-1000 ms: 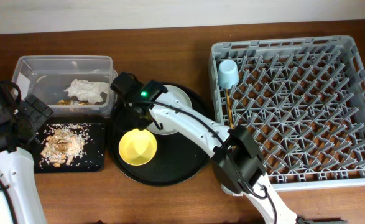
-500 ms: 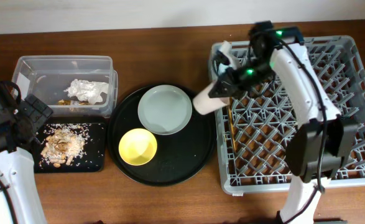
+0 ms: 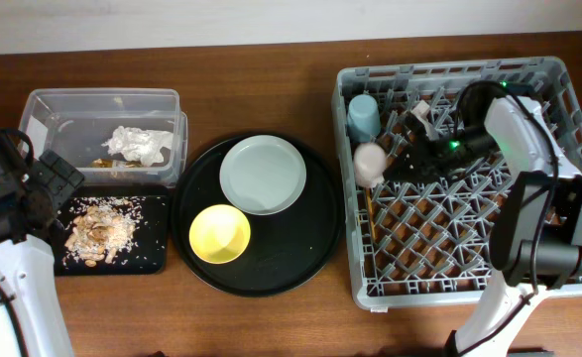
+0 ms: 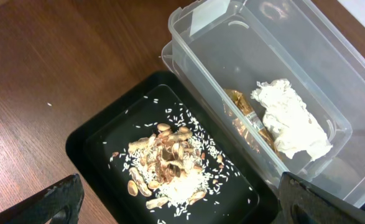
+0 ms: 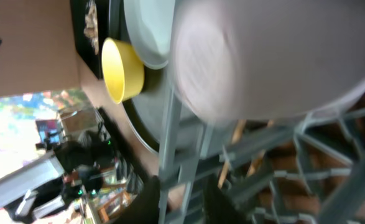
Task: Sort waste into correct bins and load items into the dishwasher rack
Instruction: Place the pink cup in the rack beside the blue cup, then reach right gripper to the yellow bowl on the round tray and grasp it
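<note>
1. Pink cup (image 3: pixel 370 159): over the rack's (image 3: pixel 568 283) left edge, pinched at the tip of the right gripper (image 3: pixel 390 162). It fills the upper right of the right wrist view, blurred.
2. Rack also holds a blue cup (image 3: pixel 363 114) in the back-left corner, just behind the pink cup. Chopsticks (image 3: pixel 369 201) lie among the pegs below the pink cup; I cannot tell how many.
3. Round tray (image 3: pixel 305 253), left of the rack: plate (image 3: pixel 263 175) at the back, yellow bowl (image 3: pixel 219 234) front-left, close together.
4. Clear tub (image 4: pixel 201 46): napkin (image 4: pixel 291 124) and wrapper (image 4: pixel 241 112), side by side.
5. Black tray (image 4: pixel 86 140), against the tub: scraps (image 4: pixel 166 165) piled in the middle, with loose grains scattered around.
6. Left gripper (image 4: pixel 179 186): fingers spread wide, above the black tray, holding nothing.
7. Count: two cups, one plate, one bowl, two bins, one round tray.
</note>
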You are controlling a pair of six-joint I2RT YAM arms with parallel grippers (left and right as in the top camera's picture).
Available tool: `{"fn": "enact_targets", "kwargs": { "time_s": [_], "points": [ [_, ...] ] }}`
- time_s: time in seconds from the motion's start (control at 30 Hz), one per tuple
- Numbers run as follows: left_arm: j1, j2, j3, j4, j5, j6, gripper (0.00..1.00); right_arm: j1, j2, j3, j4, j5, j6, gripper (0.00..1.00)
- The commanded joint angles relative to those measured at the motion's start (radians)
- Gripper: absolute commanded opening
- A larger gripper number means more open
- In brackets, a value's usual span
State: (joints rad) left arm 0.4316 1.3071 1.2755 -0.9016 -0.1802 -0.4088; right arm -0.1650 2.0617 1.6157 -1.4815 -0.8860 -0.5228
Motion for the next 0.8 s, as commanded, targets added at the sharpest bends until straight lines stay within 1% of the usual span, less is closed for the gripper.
{"fn": "enact_targets", "kwargs": {
  "time_s": [0.0, 0.1, 0.17, 0.2, 0.23, 0.27, 0.3, 0.33, 0.37, 0.4, 0.43, 0.47, 0.5, 0.63, 0.67, 0.7, 0.77],
  "points": [
    [0.003, 0.001, 0.002, -0.001, 0.0, 0.005, 0.99, -0.063, -0.005, 0.003, -0.035, 0.011, -0.005, 0.33],
    [0.003, 0.001, 0.002, -0.002, 0.0, 0.005, 0.99, -0.092, -0.084, 0.076, -0.064, 0.009, 0.027, 0.33],
    [0.003, 0.001, 0.002, -0.002, 0.0, 0.005, 0.99, -0.083, -0.163, 0.16, -0.062, 0.037, 0.123, 0.33],
    [0.003, 0.001, 0.002, -0.002, 0.0, 0.005, 0.99, -0.062, -0.209, 0.209, -0.052, 0.108, 0.203, 0.33],
    [0.003, 0.001, 0.002, -0.002, 0.0, 0.005, 0.99, -0.003, -0.28, 0.255, -0.026, 0.266, 0.322, 0.33],
    [0.003, 0.001, 0.002, -0.002, 0.0, 0.005, 0.99, 0.035, -0.315, 0.265, -0.006, 0.355, 0.377, 0.33],
    [0.003, 0.001, 0.002, -0.002, 0.0, 0.005, 0.99, 0.116, -0.374, 0.268, 0.032, 0.503, 0.472, 0.33],
    [0.003, 0.001, 0.002, -0.002, 0.0, 0.005, 0.99, 0.195, -0.409, 0.268, 0.063, 0.588, 0.539, 0.33],
    [0.003, 0.001, 0.002, -0.002, 0.0, 0.005, 0.99, 0.317, -0.434, 0.268, 0.106, 0.679, 0.609, 0.33],
    [0.003, 0.001, 0.002, -0.002, 0.0, 0.005, 0.99, 0.41, -0.434, 0.267, 0.132, 0.755, 0.662, 0.33],
    [0.003, 0.001, 0.002, -0.001, 0.0, 0.005, 0.99, 0.553, -0.416, 0.267, 0.18, 0.867, 0.724, 0.34],
    [0.003, 0.001, 0.002, -0.002, 0.0, 0.005, 0.99, 0.687, -0.373, 0.267, 0.246, 0.879, 0.723, 0.59],
    [0.003, 0.001, 0.002, -0.002, 0.0, 0.005, 0.99, 0.733, -0.339, 0.267, 0.283, 0.873, 0.723, 0.98],
    [0.003, 0.001, 0.002, -0.002, 0.0, 0.005, 0.99, 0.791, -0.222, 0.267, 0.326, 0.79, 0.723, 0.99],
    [0.003, 0.001, 0.002, -0.002, 0.0, 0.005, 0.99, 0.8, -0.193, 0.266, 0.327, 0.758, 0.723, 0.88],
    [0.003, 0.001, 0.002, -0.002, 0.0, 0.005, 0.99, 0.821, -0.145, 0.266, 0.328, 0.702, 0.723, 0.67],
    [0.003, 0.001, 0.002, -0.002, 0.0, 0.005, 0.99, 0.849, -0.103, 0.266, 0.327, 0.68, 0.723, 0.5]
  ]
}}
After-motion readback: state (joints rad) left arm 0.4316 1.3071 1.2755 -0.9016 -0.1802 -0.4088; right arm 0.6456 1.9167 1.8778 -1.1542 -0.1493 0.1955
